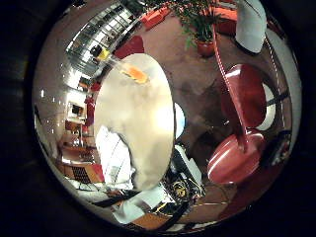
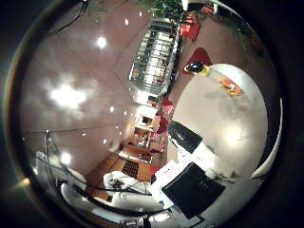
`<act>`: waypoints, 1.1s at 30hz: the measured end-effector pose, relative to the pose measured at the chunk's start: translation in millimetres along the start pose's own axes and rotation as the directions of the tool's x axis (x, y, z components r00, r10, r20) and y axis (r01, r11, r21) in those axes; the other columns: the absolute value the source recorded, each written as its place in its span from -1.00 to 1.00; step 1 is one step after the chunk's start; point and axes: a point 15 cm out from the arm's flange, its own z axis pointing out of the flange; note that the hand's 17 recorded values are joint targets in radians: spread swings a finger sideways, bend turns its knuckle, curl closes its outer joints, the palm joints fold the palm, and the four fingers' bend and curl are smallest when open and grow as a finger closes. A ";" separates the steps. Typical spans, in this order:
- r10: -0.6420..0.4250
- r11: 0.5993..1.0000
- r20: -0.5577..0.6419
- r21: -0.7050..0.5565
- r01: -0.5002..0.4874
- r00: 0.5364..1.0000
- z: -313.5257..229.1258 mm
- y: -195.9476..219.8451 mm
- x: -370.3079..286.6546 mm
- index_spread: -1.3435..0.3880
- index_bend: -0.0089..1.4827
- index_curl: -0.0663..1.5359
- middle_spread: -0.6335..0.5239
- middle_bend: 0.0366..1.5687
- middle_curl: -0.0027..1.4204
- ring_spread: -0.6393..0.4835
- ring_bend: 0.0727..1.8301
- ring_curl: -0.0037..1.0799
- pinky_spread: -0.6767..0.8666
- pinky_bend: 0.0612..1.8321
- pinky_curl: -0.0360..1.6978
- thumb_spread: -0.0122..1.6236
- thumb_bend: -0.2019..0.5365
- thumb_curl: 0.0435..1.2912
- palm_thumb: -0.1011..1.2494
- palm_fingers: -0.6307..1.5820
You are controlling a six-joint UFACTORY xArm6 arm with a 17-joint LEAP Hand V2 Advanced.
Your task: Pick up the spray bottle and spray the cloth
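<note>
A round pale table point(image 1: 138, 118) lies well below my hand. On it near the far rim lies a clear bottle with an orange base point(image 1: 135, 73), likely the spray bottle; the right thumb side palm view shows it too point(image 2: 229, 85). Its yellow and black cap is at the table's far edge; it also shows in the right little finger side palm view point(image 1: 99, 51). My hand point(image 2: 185, 176) is high above the table and away from the bottle. Its white and black fingers point(image 1: 114, 160) look relaxed and hold nothing.
Two red round chairs point(image 1: 247, 94) stand beside the table. A potted plant point(image 1: 202, 25) and a white bin point(image 1: 250, 25) are farther off on the brown floor. Shelving and a lit ceiling point(image 2: 66, 95) show in the right thumb side palm view.
</note>
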 end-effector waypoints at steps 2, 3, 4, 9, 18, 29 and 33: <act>0.020 0.999 0.002 0.026 -0.020 1.000 5.0 -0.8 15.3 0.32 -0.78 -0.58 0.28 -0.72 -0.48 0.55 -0.73 -0.50 0.37 -0.72 -0.59 0.27 -0.52 -0.49 0.18 -0.26; 0.032 0.999 0.002 0.037 -0.032 0.999 7.6 -0.8 24.2 0.32 -0.79 -0.58 0.28 -0.72 -0.48 0.55 -0.73 -0.50 0.37 -0.72 -0.59 0.27 -0.52 -0.49 0.18 -0.27; 0.046 0.998 0.003 0.048 -0.046 0.999 10.6 -1.2 32.9 0.32 -0.79 -0.58 0.29 -0.72 -0.48 0.55 -0.72 -0.50 0.37 -0.72 -0.59 0.27 -0.52 -0.49 0.18 -0.27; 0.085 0.993 0.037 0.084 -0.088 0.996 30.6 -8.6 55.4 0.34 -0.79 -0.59 0.30 -0.71 -0.48 0.55 -0.69 -0.49 0.36 -0.70 -0.59 0.27 -0.52 -0.49 0.18 -0.29; 0.088 0.994 0.086 0.065 -0.093 0.992 81.4 -21.7 62.1 0.35 -0.79 -0.60 0.36 -0.73 -0.49 0.54 -0.65 -0.48 0.37 -0.66 -0.59 0.26 -0.54 -0.56 0.03 -0.32; 0.069 0.997 0.108 0.038 -0.073 0.992 143.6 -44.0 43.9 0.36 -0.79 -0.59 0.39 -0.71 -0.49 0.54 -0.63 -0.48 0.36 -0.65 -0.59 0.23 -0.53 -0.58 -0.03 -0.33; 0.060 0.998 0.113 0.021 -0.063 0.992 171.3 -50.6 33.8 0.38 -0.79 -0.59 0.41 -0.70 -0.49 0.54 -0.63 -0.48 0.37 -0.65 -0.59 0.23 -0.53 -0.58 -0.03 -0.32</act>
